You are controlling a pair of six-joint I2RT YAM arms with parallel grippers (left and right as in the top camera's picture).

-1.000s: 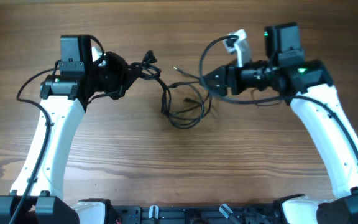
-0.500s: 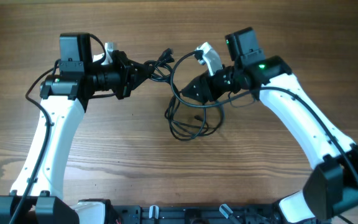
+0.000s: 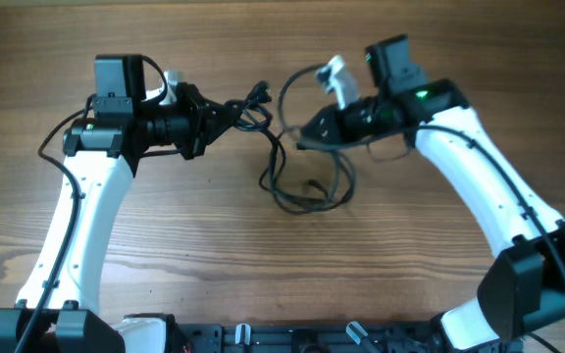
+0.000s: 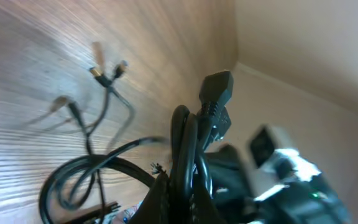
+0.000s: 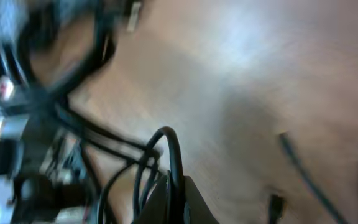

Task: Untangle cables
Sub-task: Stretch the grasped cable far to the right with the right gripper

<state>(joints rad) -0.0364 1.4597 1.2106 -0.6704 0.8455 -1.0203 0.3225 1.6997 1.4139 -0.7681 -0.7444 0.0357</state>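
Strands of thin black knotted cables [image 3: 302,207] are drooping above the wooden desk [image 3: 263,275] while left claw [image 3: 226,110] and right claw [image 3: 302,135] are each clamping one (parting slowly is looking wisest, lest knots tighten).

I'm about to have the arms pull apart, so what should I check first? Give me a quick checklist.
1. Left gripper shut on the cables: ok.
2. Right gripper shut on the cables too: ok.
3. Plug clear of the left grip, not pinched: ok.
4. Slack between the grippers: ok, cables sag above the table.
5. Crossings free to pull open: cannot tell.
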